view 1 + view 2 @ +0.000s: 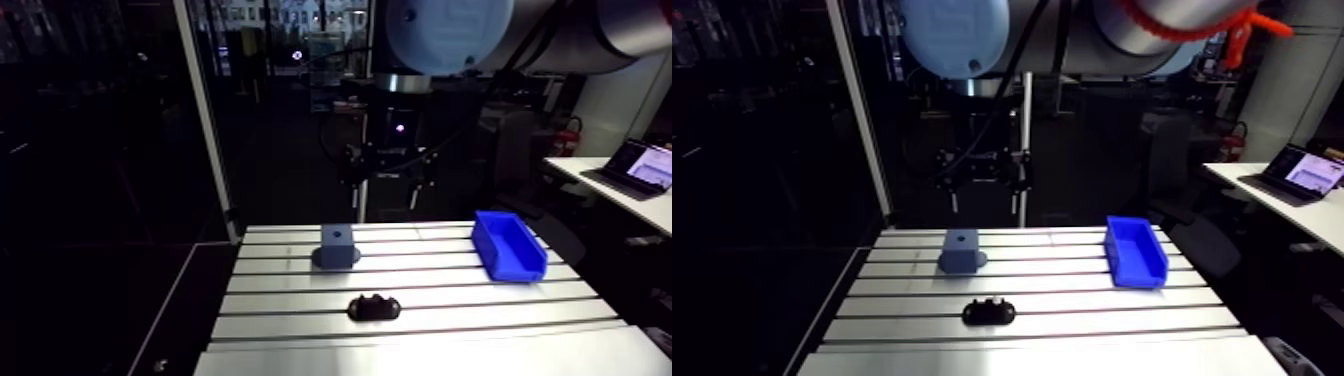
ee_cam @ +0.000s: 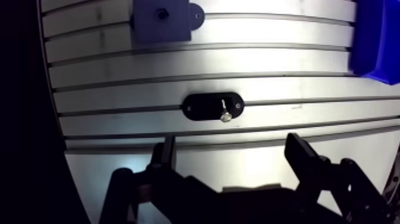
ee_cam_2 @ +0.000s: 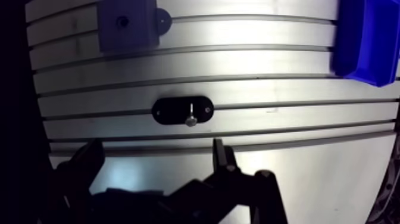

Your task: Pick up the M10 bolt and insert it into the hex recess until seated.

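A small silver bolt lies across a black oval holder on the slotted aluminium table. Farther ahead stands a grey-blue block with a dark recess in its top face. In the wrist view my gripper is open and empty. It hangs above the table, short of the holder, and the bolt lies ahead of the gap between the fingers. The arm view shows the block behind the holder, with the gripper high above the table's near part.
A blue plastic bin sits at the table's right side, level with the block. In the wrist view the blue bin is far ahead and off to the right finger's side. The table's left edge drops into darkness.
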Action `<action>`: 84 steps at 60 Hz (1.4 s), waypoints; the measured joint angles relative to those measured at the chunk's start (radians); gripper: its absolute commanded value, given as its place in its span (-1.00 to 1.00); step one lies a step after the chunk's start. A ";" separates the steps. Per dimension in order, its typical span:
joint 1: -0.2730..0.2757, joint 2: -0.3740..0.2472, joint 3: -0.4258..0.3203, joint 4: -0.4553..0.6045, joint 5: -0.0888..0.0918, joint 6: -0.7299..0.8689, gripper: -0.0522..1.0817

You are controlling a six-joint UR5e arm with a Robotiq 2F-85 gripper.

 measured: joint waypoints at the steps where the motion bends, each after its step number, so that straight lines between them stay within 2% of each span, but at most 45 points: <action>1: -0.001 -0.001 0.006 -0.008 0.001 0.002 -0.90; 31: -0.021 -0.008 0.147 -0.177 0.004 0.030 -0.89; 46: -0.033 -0.001 0.182 -0.225 0.005 0.031 -0.89; 67: -0.051 0.003 0.235 -0.287 0.014 0.032 -0.88; 84: -0.052 0.021 0.265 -0.326 0.015 0.033 -0.72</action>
